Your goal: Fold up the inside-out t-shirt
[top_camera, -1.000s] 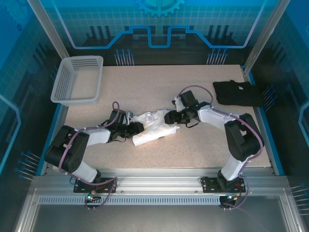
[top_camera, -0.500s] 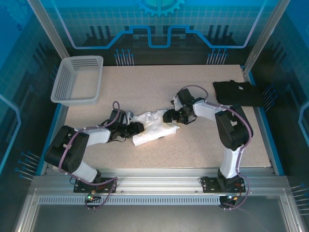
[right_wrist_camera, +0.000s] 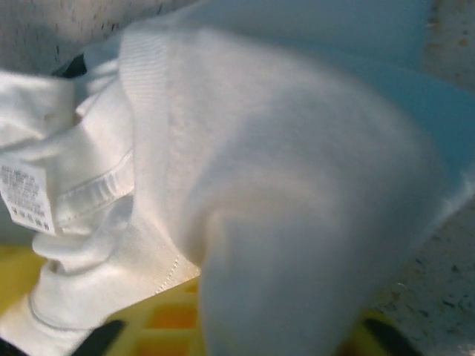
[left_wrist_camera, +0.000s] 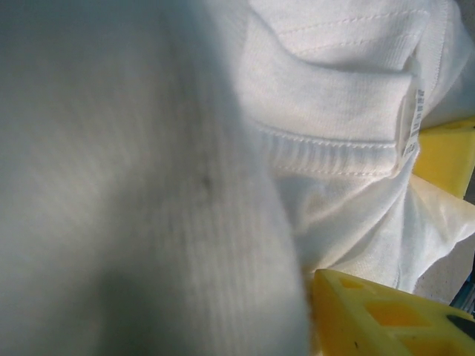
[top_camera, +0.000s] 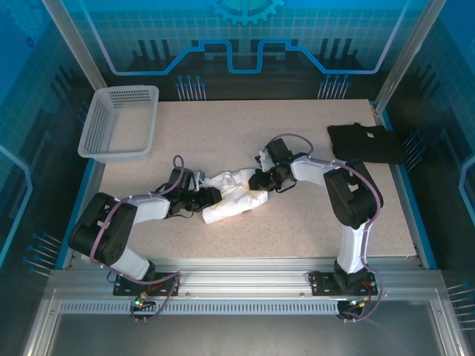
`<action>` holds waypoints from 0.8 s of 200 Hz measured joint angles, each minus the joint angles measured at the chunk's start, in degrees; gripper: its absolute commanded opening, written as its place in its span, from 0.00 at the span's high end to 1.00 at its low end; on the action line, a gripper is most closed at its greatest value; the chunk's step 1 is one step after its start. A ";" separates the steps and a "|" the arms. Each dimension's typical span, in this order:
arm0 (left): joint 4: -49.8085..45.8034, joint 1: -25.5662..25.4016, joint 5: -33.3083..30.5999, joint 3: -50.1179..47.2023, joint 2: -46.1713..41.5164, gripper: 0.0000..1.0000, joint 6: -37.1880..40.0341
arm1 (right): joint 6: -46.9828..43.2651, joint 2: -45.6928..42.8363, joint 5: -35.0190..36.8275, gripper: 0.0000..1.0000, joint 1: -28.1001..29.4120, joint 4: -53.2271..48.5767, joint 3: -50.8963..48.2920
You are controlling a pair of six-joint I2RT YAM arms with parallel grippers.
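Observation:
The inside-out t-shirt lies bunched and wrinkled in the middle of the table. My left gripper is at its left end, with thick white cloth over the jaws and one yellow finger showing; it is part open. The ribbed collar and care label sit just beyond it. My right gripper is at the shirt's upper right end. Blurred cloth bulges between its yellow fingers, gripped. The label hangs at the left.
A white mesh basket stands at the back left. A black folded garment lies at the back right. The speckled table has blue rails along its left and right edges.
The right arm has drawn in toward the shirt, its elbow folding, and its gripper has closed on the cloth. The left arm and its gripper have not moved.

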 measured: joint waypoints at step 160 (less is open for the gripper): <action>-12.26 2.91 -6.51 1.57 -15.82 0.13 4.37 | -21.75 -17.40 15.13 1.00 -23.45 -23.71 12.24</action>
